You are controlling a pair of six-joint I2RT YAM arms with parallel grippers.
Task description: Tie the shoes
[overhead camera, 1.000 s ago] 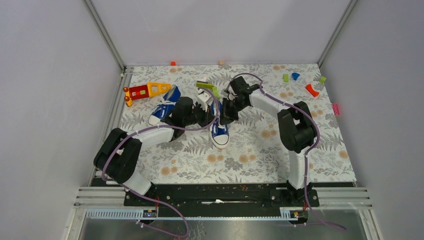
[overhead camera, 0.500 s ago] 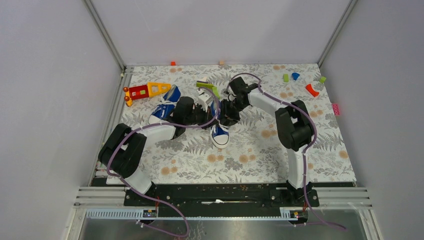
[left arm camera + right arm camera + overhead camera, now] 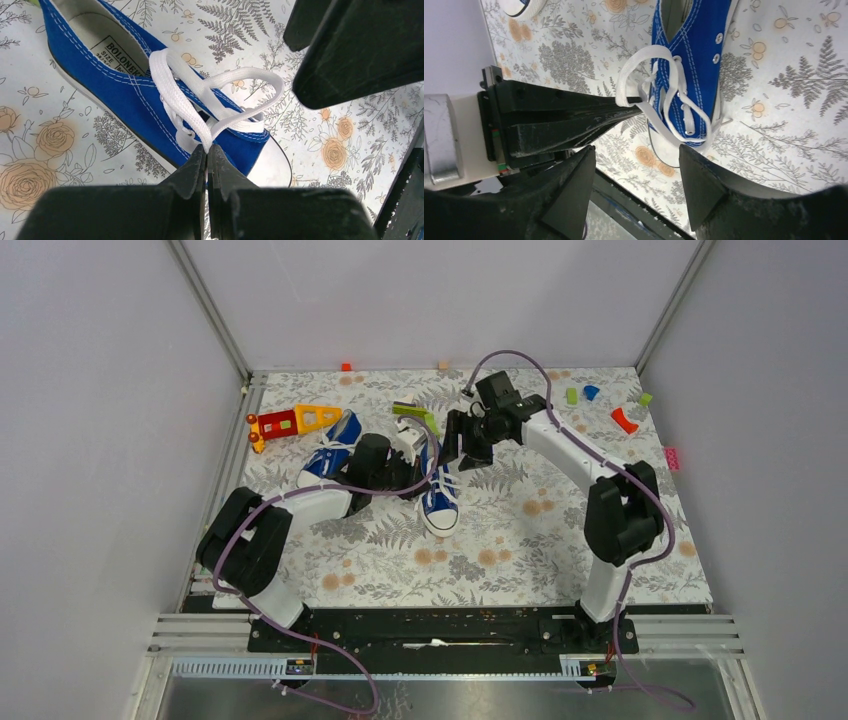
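Now L gripper (image 3: 206,150) is clenched on soft, floppy lace (image 3: 172,90) of the shoe (image 3: 110,85) mid counter (image 3: 520,540). R gripper (image 3: 638,170) released, empty. Light shoe prob drags, so pinch lace near the knot. Other shoe (image 3: 328,455) far left.

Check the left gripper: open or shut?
Shut: the left gripper pinches a loop of white lace from the blue shoe, fingertips pressed together.

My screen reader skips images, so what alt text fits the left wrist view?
The left gripper, shut, pinches a loop of white lace on a blue sneaker lying on a floral-print table. Dark fingers of the right gripper fill the upper right.
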